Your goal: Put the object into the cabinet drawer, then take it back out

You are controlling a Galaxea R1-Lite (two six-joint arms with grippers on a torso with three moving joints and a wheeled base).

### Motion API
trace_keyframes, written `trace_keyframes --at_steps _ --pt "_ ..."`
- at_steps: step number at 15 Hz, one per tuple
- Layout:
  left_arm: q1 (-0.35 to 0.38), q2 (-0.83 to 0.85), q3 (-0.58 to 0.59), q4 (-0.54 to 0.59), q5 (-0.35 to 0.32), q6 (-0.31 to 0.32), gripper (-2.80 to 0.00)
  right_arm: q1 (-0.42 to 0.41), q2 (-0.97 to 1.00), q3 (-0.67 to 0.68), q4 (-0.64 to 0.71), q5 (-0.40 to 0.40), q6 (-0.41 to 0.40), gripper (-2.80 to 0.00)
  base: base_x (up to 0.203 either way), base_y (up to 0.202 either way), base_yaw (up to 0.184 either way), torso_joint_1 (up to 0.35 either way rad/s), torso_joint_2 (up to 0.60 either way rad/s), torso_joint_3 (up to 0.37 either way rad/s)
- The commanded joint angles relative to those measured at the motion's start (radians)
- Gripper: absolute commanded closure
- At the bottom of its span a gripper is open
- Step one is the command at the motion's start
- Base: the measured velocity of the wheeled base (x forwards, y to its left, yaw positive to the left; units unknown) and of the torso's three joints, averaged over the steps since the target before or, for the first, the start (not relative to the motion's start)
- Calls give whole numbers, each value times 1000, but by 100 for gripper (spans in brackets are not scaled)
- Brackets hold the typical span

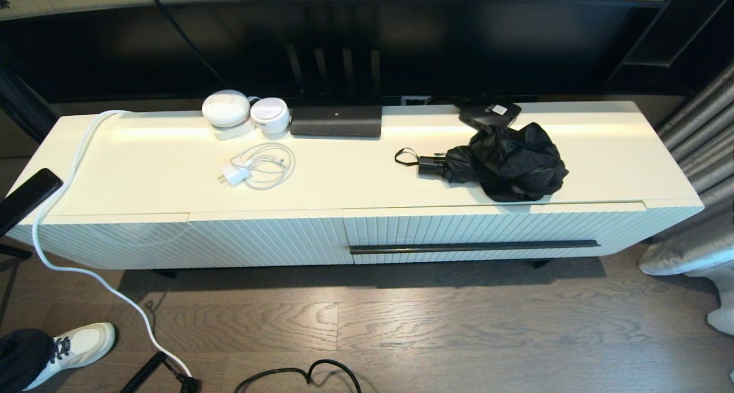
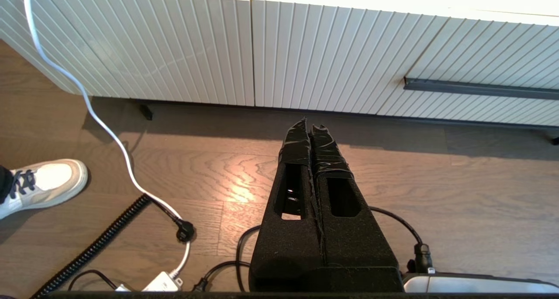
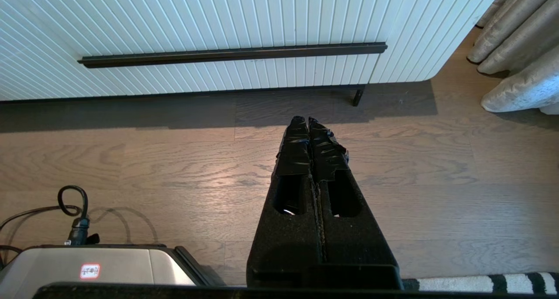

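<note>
While both our arms hang low in front of the cabinet, nothing of the task is left to do.

From left to right: our left gripper [image 2: 311, 128] hovers over the floor, jaws pressed together and empty, facing the ribbed panel without a handle [image 2: 174, 50]; our right gripper [image 3: 308, 122], closed on nothing too, points toward the cabinet drawer [image 1: 493, 229], which is shut, its bar handle [image 3: 231, 53] well apart from our fingertips. On the cabinet top above that drawer lies the umbrella [image 1: 504, 160]. We judge no further move is needed.
</note>
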Motion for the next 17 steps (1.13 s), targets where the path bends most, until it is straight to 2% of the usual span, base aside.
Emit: trace_keyframes --at_steps 1,17 --pt "0 0 0 0 1 -1 0 0 0 0 0 0 0 0 0 0 0 0 0 0" --pt "0 0 0 0 1 -1 0 0 1 0 0 0 -1 0 0 0 0 0 0 0"
